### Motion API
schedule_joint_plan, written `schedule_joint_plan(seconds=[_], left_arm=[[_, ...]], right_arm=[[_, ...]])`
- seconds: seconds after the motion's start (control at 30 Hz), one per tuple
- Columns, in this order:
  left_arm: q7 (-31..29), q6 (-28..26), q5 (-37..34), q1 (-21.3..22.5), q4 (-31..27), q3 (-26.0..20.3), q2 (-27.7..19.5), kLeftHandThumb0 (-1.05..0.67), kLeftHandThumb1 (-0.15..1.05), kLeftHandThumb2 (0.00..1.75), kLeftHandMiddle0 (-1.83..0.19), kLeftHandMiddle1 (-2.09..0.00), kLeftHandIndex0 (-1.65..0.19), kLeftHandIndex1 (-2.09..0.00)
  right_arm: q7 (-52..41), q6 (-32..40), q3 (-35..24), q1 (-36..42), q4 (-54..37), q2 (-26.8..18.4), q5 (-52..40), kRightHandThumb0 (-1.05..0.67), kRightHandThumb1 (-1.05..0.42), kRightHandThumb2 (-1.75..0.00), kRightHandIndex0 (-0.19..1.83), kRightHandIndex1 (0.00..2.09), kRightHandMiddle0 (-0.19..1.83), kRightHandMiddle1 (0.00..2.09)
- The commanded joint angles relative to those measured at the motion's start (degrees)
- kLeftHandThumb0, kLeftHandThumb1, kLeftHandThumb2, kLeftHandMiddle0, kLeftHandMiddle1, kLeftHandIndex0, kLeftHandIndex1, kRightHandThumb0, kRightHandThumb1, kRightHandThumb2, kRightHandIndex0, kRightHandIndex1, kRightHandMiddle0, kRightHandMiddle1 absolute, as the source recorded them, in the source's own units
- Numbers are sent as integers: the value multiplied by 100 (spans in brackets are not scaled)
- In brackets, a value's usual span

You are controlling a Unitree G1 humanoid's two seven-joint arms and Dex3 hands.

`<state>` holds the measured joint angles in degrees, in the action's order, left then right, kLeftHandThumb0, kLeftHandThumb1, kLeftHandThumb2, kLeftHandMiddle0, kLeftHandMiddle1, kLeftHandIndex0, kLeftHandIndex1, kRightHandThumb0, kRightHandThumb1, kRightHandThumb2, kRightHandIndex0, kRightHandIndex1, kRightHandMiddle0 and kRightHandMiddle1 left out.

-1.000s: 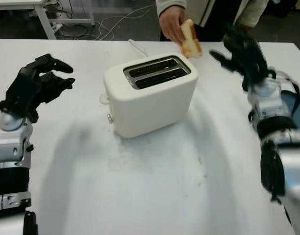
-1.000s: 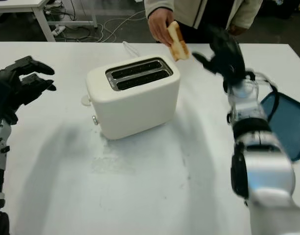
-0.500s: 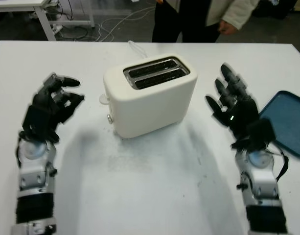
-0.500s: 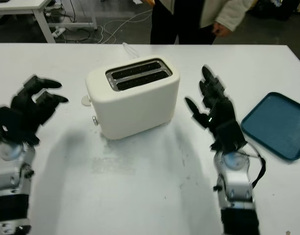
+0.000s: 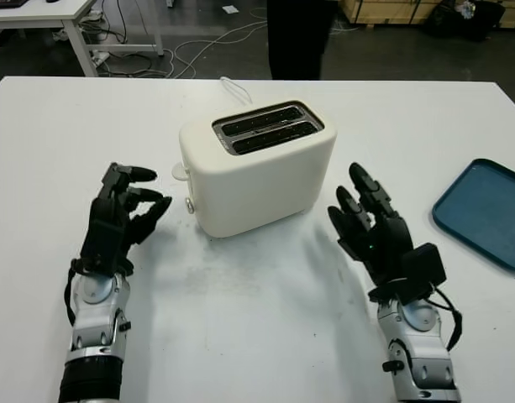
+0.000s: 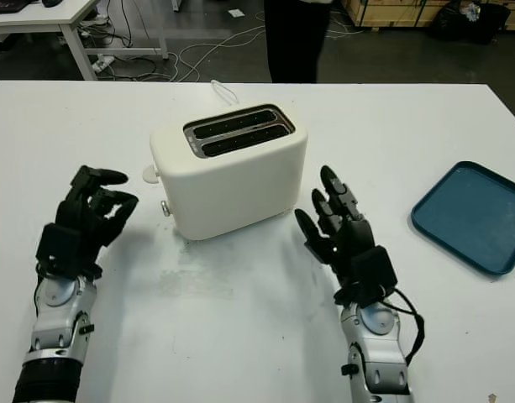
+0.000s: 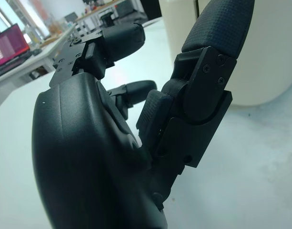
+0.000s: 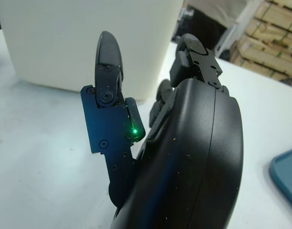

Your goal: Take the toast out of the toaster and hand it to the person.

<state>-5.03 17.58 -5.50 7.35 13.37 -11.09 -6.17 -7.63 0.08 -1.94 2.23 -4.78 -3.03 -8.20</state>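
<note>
Left eye view: a white table (image 5: 240, 336) fills most of the frame. A cream toaster (image 5: 257, 168) stands at the upper centre, turned at a slight angle, its two dark slots (image 5: 267, 128) facing up. No bread sticks up out of the slots, and how deep they go cannot be seen. A white cord (image 5: 232, 86) runs from behind the toaster toward the far edge of the table.

The robot's left hand (image 5: 118, 220) is at the lower left of the frame, just left of the toaster and apart from it. Its black fingers are curled inward and grip nothing. In the left wrist view the same hand (image 7: 126, 138) is seen close up, with the toaster's pale side (image 7: 260, 52) behind its fingers.

The right hand (image 5: 375, 235) is at the lower right, just right of the toaster's near corner and not touching it. It holds nothing and its fingers are not curled.

A blue tray (image 5: 484, 214) lies at the right edge of the frame, well apart from the toaster. At the top centre, beyond the table, a person's dark trouser legs (image 5: 299, 38) are visible.
</note>
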Motion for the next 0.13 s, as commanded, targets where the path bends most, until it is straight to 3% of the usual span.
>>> schedule_joint_plan(seconds=[0.0, 0.1], left_arm=[[-53, 240, -36, -5, 97, 34, 26, -105, 86, 1, -14, -169, -14, -163], [-137, 258, -200, 8, 127, 32, 100, -105, 84, 0, -19, -163, -20, -156]], right_arm=[[76, -26, -53, -113, -16, 25, 22, -36, -92, -36, 22, 4, 22, 3], [187, 104, -46, -189, -89, 24, 66, -34, -92, -36, 23, 4, 24, 3]])
